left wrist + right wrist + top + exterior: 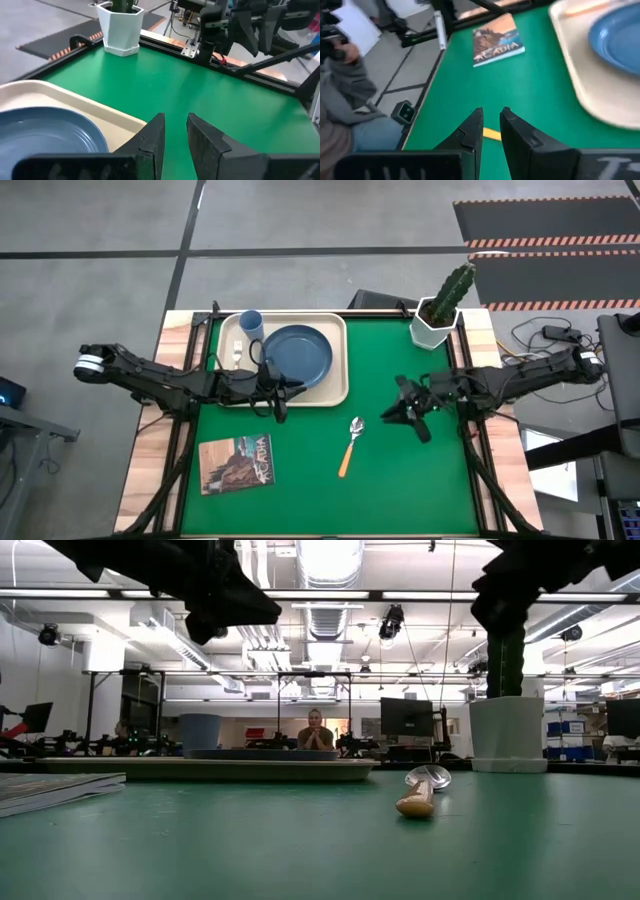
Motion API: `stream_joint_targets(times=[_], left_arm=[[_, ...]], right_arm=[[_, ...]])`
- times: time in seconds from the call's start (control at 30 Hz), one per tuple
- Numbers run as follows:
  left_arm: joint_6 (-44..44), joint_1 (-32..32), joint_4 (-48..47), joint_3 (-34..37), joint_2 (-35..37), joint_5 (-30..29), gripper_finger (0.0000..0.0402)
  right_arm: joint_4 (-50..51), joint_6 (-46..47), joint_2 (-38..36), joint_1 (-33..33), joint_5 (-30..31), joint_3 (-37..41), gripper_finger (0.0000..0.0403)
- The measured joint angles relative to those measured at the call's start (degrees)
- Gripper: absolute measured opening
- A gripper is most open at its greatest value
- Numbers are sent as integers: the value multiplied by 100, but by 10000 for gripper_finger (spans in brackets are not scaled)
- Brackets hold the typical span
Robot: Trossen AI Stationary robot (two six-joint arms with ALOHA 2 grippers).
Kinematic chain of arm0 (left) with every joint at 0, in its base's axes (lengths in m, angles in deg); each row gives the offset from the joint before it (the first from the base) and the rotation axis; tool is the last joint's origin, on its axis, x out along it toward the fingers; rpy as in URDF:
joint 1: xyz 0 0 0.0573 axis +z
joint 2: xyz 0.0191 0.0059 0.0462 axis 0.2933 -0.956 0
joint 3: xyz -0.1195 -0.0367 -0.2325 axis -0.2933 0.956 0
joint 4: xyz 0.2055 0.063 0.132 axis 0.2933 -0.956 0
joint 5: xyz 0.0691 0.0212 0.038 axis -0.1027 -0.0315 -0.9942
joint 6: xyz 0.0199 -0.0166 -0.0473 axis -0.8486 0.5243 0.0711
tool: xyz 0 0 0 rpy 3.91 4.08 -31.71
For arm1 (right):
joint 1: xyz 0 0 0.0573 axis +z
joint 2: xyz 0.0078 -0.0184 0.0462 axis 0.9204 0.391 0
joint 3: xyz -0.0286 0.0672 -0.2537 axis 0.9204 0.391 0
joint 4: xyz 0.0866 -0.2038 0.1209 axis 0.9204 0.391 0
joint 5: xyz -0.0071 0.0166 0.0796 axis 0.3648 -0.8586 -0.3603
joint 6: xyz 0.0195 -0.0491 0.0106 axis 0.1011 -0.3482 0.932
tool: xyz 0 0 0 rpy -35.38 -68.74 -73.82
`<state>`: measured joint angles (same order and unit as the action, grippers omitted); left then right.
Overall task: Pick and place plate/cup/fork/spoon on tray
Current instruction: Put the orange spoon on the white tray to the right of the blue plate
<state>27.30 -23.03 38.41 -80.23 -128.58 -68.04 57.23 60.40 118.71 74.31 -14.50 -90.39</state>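
Near the middle of the frame, the spoon (352,442) lay alone on the green surface (420,480), not on the tray (335,385), so the empty, nearly closed right pincer (412,416) hung close beside it, likely to grab it.

Glossy blue plate (298,353), matt cream plastic tray (337,385), shiny metal spoon (352,440) bowl

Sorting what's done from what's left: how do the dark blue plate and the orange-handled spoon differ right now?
The round dark blue plate lies on the cream rectangular tray; the slim silver-bowled, orange-handled spoon lies on the green mat, off the tray. The plate is far larger. Neither is held.
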Motion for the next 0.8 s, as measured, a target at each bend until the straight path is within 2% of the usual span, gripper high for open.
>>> stream_joint_targets(times=[0.1,0.2,0.57,0.8], left_arm=[[-210,0,-1,0,3,2,62],[-492,0,-9,0,13,2,62],[-963,27,-46,2,153,-51,62],[-1953,39,18,-14,408,-57,62]], right_arm=[[-6,213,143,369,659,0,54],[-16,387,293,564,994,-2,54],[-65,787,718,606,1250,-13,54],[-52,1135,1221,668,1383,-13,54]])
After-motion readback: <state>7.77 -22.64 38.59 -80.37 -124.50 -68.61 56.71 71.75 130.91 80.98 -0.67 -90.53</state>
